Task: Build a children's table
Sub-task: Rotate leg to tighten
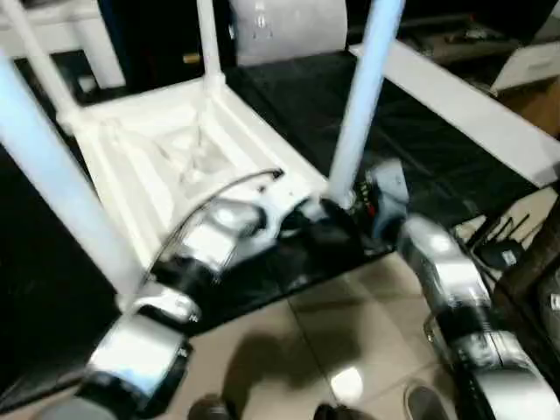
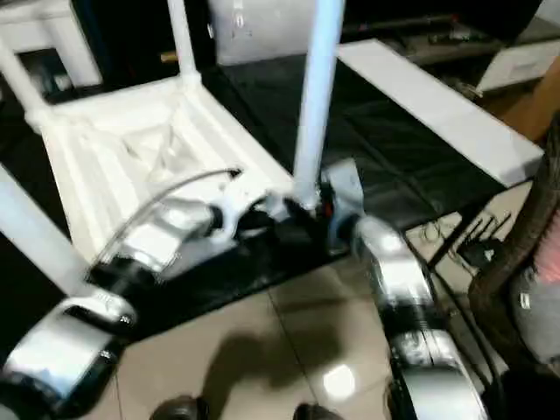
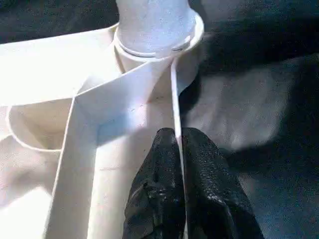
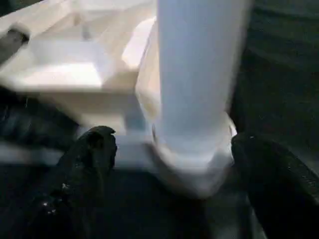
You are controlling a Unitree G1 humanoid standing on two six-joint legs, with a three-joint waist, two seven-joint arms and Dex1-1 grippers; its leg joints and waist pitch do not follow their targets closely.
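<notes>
A white plastic children's table (image 1: 188, 153) lies upside down on a black mat (image 1: 411, 149), its ribbed underside facing up. White tubular legs stand upright in its round corner sockets. The near-right leg (image 1: 363, 96) rises from the corner closest to the robot, another leg (image 1: 208, 39) stands at the far corner, and a third leg (image 1: 48, 184) crosses the left foreground.

Both silver forearms reach forward to the table's near edge. The left gripper (image 3: 179, 164) is pinched closed on the thin upright rim of the table, one black finger on each side of the wall, just short of the near-right socket. The right gripper (image 4: 192, 164) sits at the foot of the near-right leg with its two black fingers (image 4: 92, 164) spread wide, one on either side of the socket and apart from it, gripping nothing.

The legs' upper ends are cut off by the top of the head views, and the grippers there are a blurred dark mass at the corner. A white board (image 1: 477, 109) lies on the mat to the right, and beige floor tiles (image 1: 350, 324) show below.
</notes>
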